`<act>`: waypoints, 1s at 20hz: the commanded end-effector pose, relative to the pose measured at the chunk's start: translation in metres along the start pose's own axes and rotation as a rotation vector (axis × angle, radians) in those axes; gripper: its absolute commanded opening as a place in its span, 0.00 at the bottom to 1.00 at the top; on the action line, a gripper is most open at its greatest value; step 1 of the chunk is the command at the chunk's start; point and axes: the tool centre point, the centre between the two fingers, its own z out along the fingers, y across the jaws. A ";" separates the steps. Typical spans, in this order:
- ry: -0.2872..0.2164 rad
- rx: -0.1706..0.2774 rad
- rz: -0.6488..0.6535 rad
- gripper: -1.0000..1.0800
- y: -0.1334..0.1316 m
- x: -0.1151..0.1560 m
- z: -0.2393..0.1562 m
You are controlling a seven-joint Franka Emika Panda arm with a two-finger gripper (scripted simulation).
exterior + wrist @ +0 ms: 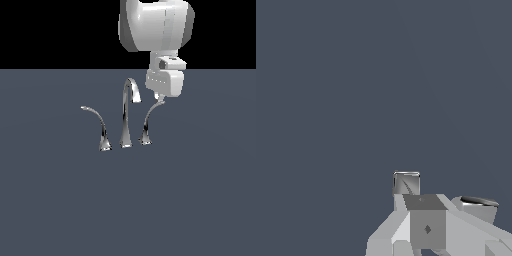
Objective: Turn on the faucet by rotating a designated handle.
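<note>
spout betw. 2 levers; claw atop ext. view's right lever.

The Franka Panda arm is glossy white with rounded, bulbous link shells and grey shading along the edges. Its boxy white hand carries a row of small dots. The wrist view shows angular pale-grey fingers.
</note>
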 end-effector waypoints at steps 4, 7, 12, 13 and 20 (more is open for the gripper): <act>-0.001 0.004 -0.005 0.00 0.006 0.000 0.000; -0.001 0.003 -0.004 0.00 0.015 -0.001 0.000; 0.000 0.000 0.000 0.00 0.030 -0.004 0.000; 0.000 -0.001 0.000 0.00 0.033 -0.004 0.000; 0.000 -0.005 0.005 0.00 0.055 -0.008 0.000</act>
